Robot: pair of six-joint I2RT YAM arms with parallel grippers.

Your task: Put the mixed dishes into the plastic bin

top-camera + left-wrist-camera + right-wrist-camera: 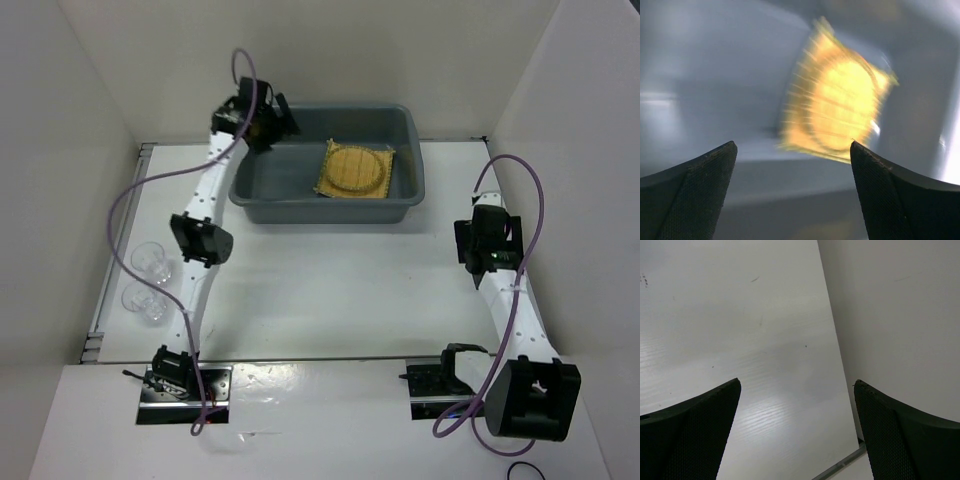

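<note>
- Large grey plastic bin (pixel 330 212) sat at the white table's (pixel 330 290) far side; square yellow woven mat (pixel 329 184) lay inside, right end, with a round yellow woven disc (pixel 360 168) atop.
- Left gripper (pixel 793 145) hung over the bin's left rim; fingers spread, empty.
- Right gripper (pixel 796 382) was spread, empty, beside the right wall (pixel 900 315).
- Two small clear glasses (pixel 152 262) stood at the left table edge.

a matte white worktop (pixel 330 290) fills the scene, boxed in by plain white panels: a back wall (pixel 300 60), a left wall (pixel 50 180) and a right wall (pixel 590 120). a metal rail (pixel 98 310) runs along the worktop's left edge. soft glare lies on the glossy near ledge (pixel 320 410).
</note>
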